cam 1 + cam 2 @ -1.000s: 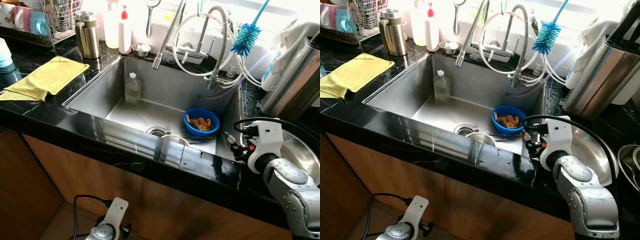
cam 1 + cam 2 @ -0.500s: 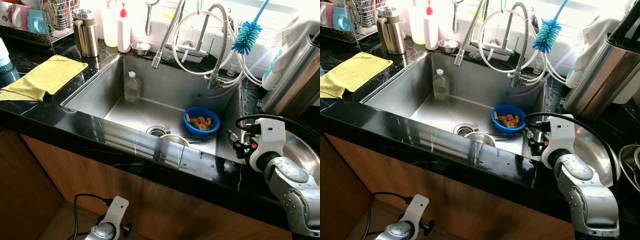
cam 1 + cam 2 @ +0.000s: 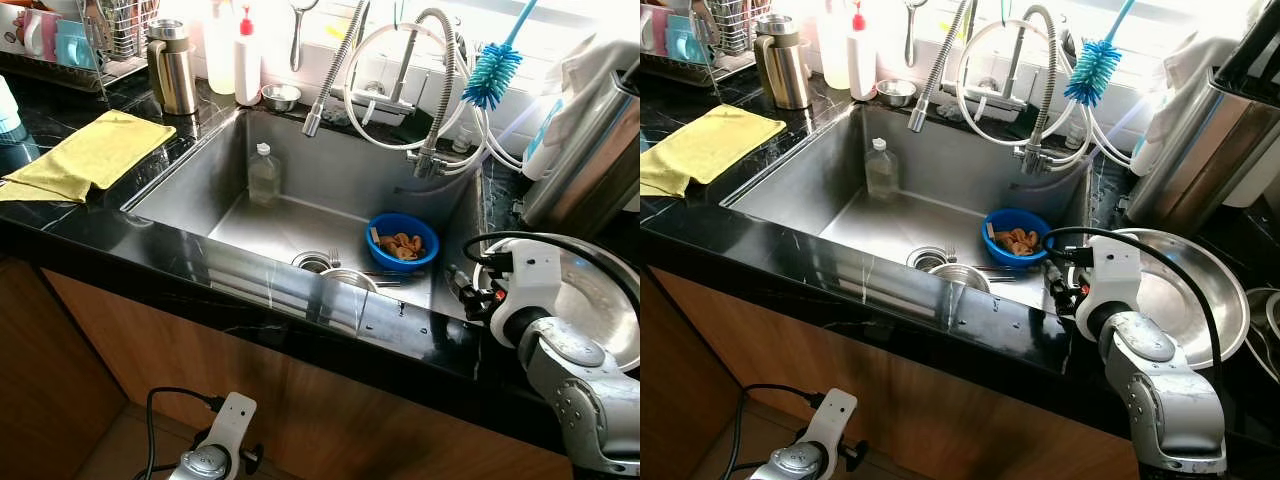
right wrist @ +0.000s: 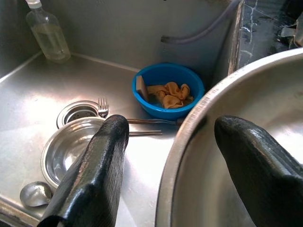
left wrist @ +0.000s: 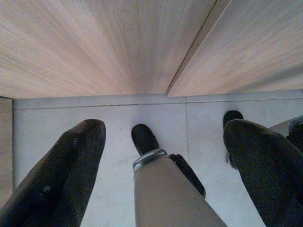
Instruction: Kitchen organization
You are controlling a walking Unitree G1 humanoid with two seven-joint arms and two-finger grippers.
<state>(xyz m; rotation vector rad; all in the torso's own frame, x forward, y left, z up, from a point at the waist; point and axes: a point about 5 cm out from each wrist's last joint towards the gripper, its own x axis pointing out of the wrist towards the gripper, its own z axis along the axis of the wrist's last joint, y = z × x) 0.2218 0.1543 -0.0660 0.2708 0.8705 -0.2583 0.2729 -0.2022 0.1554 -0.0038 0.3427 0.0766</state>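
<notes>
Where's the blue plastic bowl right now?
The blue plastic bowl sits in the steel sink's right rear corner, just behind a fork, ahead of the right gripper.

The right arm (image 3: 570, 385) is built of rounded silver-grey metal segments with small dark screw holes, topped by a white plastic wrist housing (image 3: 528, 275) carrying a small red mark. A black cable (image 3: 1160, 250) loops from that housing. The gripper fingers (image 4: 90, 177) are long, thick, matte black. The left arm's wrist piece (image 3: 222, 440) is white with a black cable.
</notes>
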